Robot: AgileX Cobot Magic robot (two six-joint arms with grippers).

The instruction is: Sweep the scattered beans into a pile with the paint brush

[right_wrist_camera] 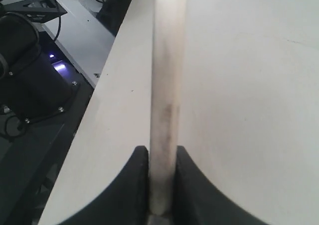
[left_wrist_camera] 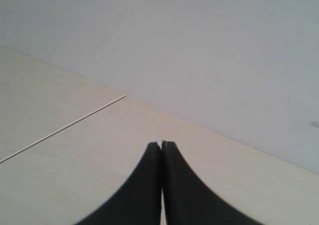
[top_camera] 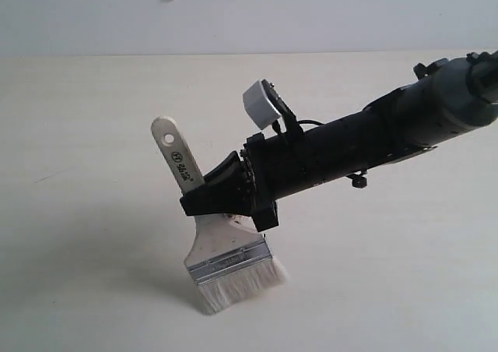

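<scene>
Where the desk (top_camera: 93,235) lies nearest the exterior camera, the paint brush (top_camera: 226,243) stands tilted. Its whitish bristles (top_camera: 237,284) are down at the surface, seemingly touching it, and its pale handle (top_camera: 177,153) leans up and away toward the far left. The right gripper (top_camera: 222,200) is clamped on the handle just above the metal band (top_camera: 229,262), its black jaws narrowly parted with only the wood between them. The right wrist view shows the handle pinched on both sides. Its arm (top_camera: 373,134) slants in from the right, raised off the desk. Bare pale surface spreads left, right and behind the bristles, as far as the straight far edge where the desk meets a grey wall (top_camera: 233,13). In the right wrist view a desk edge shows beside the handle, dropping to dark equipment (right_wrist_camera: 30,70) below; which edge it is cannot be told. The left gripper (left_wrist_camera: 161,144) is closed on nothing, jaw tips pressed together, above bare desk crossed by a thin seam (left_wrist_camera: 65,126), with the wall beyond.
</scene>
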